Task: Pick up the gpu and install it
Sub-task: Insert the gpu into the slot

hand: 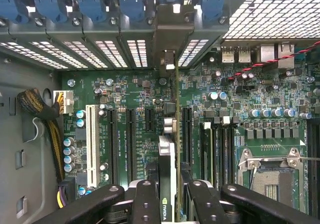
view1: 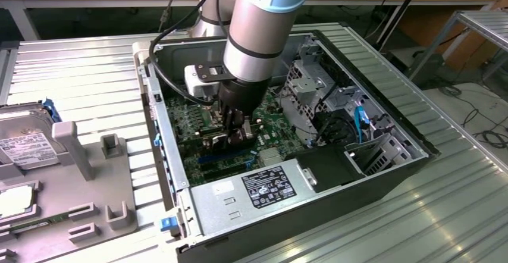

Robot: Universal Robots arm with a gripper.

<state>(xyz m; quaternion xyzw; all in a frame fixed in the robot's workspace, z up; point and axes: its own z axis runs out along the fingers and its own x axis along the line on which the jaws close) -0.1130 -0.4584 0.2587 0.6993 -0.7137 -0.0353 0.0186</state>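
While lowered inside the open computer case (view1: 373, 174), gripper (view1: 238, 133) pinches the gpu (hand: 167, 181) edge-on between its fingers (hand: 146, 204). Card held upright over the motherboard (hand: 135, 92), long axis running 6 to 12 o'clock in the wrist view, silver bracket end at 12 against the rear slot openings. Seemingly lined up with a black expansion slot directly beneath; whether already seated, impossible to tell. Hard drive (view1: 24, 141) resting on the worktop (view1: 87, 78) at 9 o'clock of the case.

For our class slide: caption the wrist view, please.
The tool holds the gpu edge-on above the motherboard slots.
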